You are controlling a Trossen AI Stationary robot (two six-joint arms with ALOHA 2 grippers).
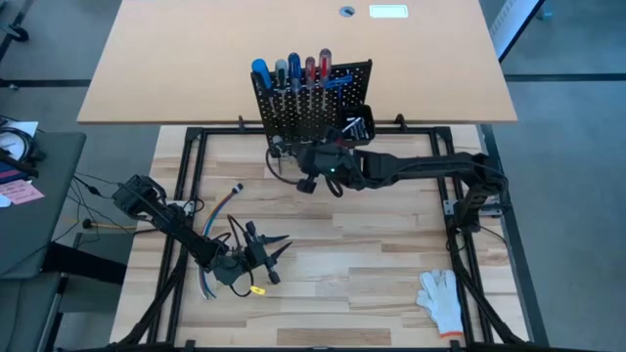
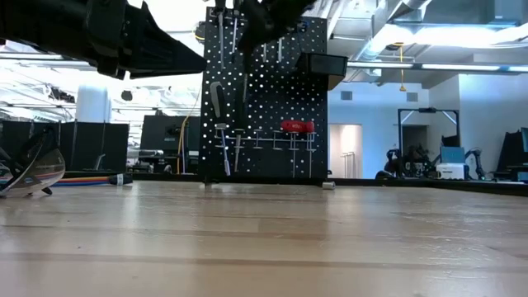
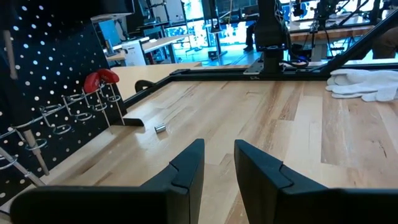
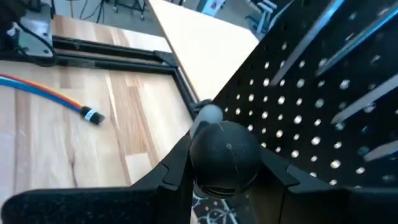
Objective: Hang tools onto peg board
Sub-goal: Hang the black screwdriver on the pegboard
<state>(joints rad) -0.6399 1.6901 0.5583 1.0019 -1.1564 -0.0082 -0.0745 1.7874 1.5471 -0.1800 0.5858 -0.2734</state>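
While my right gripper (image 1: 311, 168) hangs just before the peg board (image 1: 315, 108) from above, the right wrist view shows it clamped on a black-handled tool (image 4: 224, 155); a tilted shaft could miss its ring. My left gripper (image 3: 217, 163), fingers apart, waits empty near-left over the tabletop (image 3: 273, 118).

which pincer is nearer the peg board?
Right. The right pincer is at the peg board, shut on a black-handled tool. The left pincer hovers empty over the near table, well away.
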